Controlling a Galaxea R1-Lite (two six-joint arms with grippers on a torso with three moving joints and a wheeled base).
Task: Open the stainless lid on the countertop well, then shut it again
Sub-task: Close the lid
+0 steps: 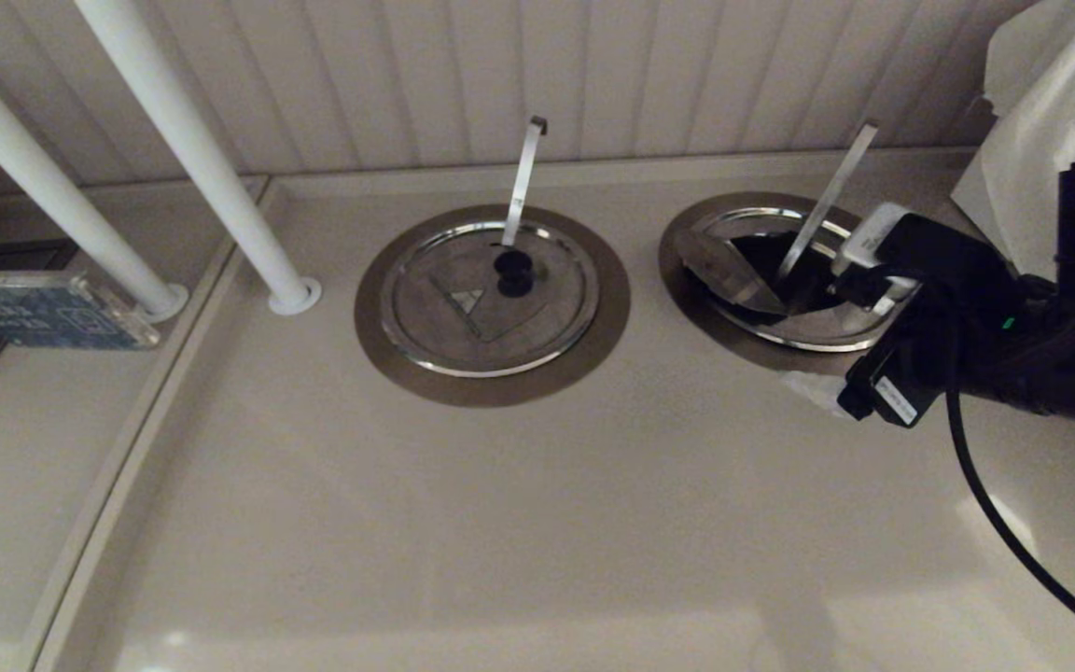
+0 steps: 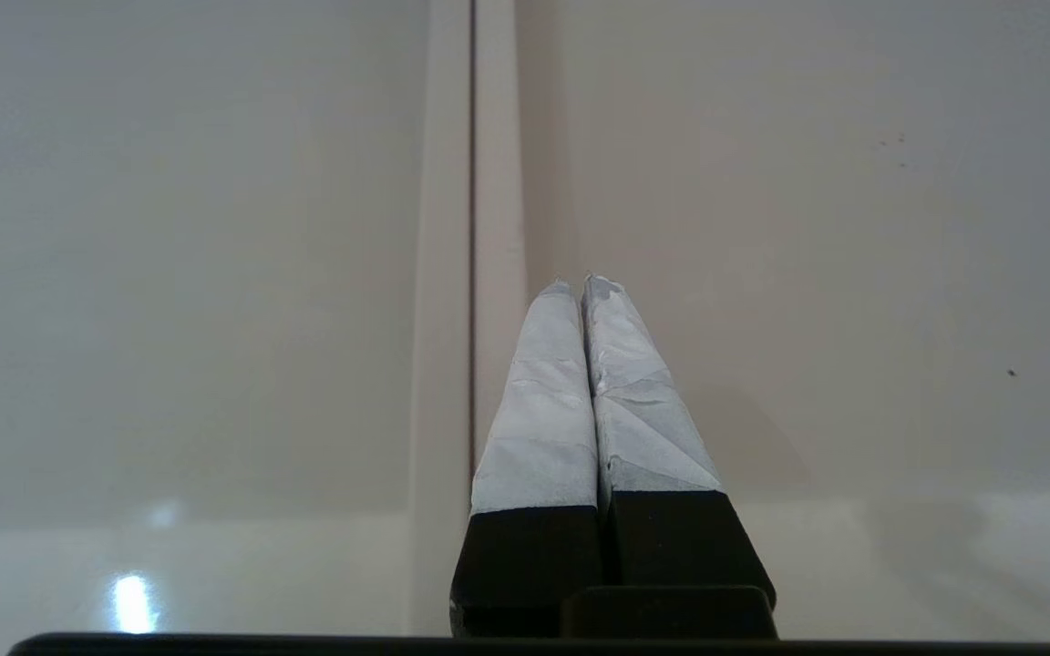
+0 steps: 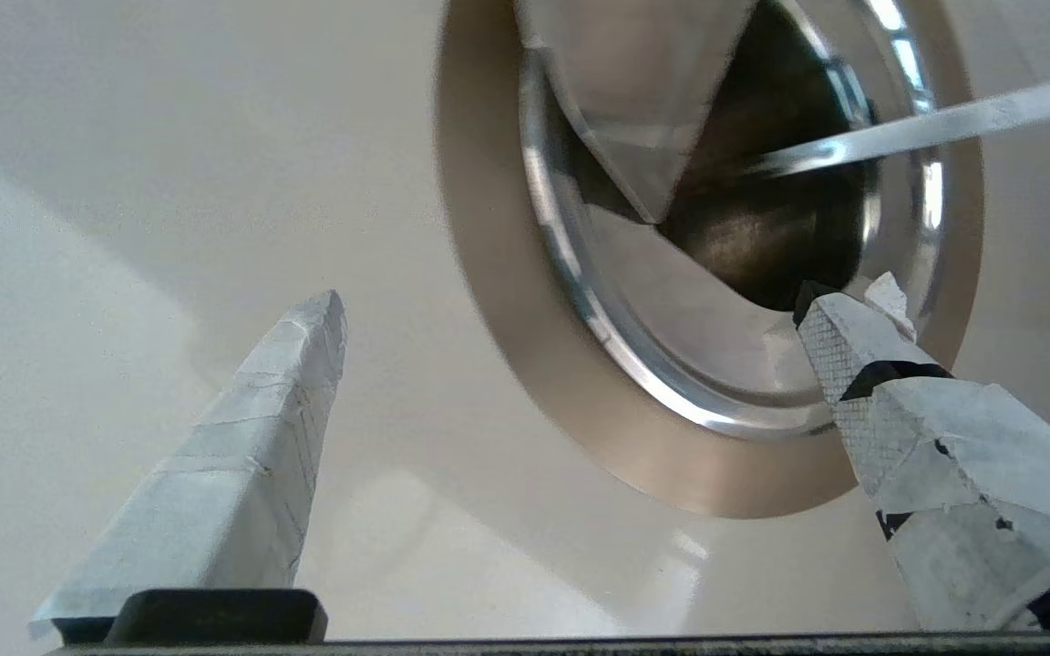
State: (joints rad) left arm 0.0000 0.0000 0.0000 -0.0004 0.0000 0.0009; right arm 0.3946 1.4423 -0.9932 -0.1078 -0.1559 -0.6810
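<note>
**Flap raised on the right-hand well, right gripper spread at its near rim**

The stainless lid (image 1: 794,317) sits at the right of the head view, in the countertop well (image 1: 687,280), whose brushed collar rings it. Its wedge flap (image 1: 729,271) stands tilted up toward the frame's left, baring a dark opening. The straight-tipped handle (image 1: 827,201) rises out of that opening, its long axis running from the hole up and to the right toward the panelled wall (image 1: 500,84). No centre knob shows; the raised flap and the opening take up that part.

The right gripper (image 3: 571,314) hovers at the lid's lower-right edge. Its fingers are wide apart and hold nothing: one fingertip (image 3: 839,333) lies over the lid's rim beside the opening, the other (image 3: 306,342) over bare countertop (image 1: 537,523), well clear of the collar. The flap therefore lies ahead of the fingers, across the opening. Closing it, I judge, falls to this arm.

The left gripper (image 2: 580,284), fingers pressed together, is parked over plain counter and absent from the head view.

The twin lid (image 1: 491,299) at frame centre lies flat.
</note>
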